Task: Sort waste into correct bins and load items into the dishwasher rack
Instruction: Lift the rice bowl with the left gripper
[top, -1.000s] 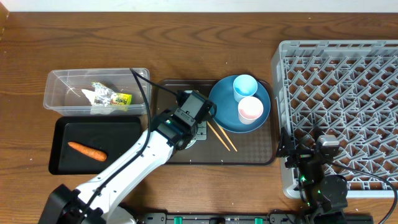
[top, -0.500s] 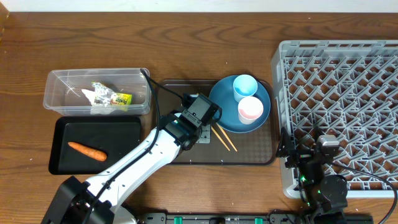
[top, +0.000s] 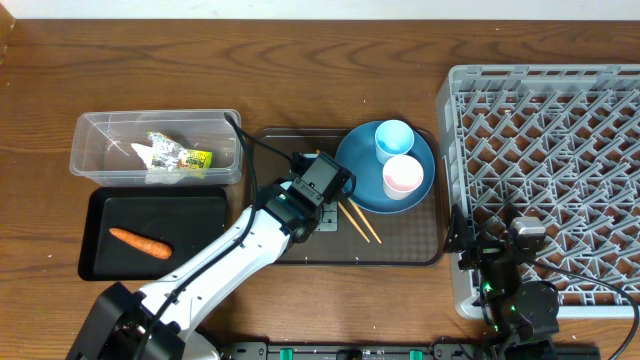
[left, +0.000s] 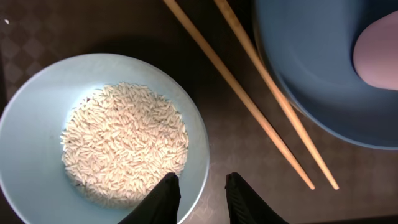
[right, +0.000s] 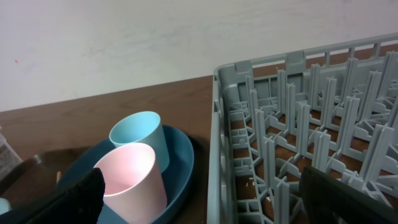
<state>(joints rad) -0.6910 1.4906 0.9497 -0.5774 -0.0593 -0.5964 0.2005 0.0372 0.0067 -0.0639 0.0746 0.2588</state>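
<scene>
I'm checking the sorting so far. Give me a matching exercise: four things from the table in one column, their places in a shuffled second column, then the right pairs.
Things:
1. carrot
2. snack wrapper
3. rice
4. pink cup

Places:
A. on the blue plate
B. in the black tray
C. in the bowl
D. in the clear tub

Pairs: 1-B, 2-D, 3-C, 4-A
</scene>
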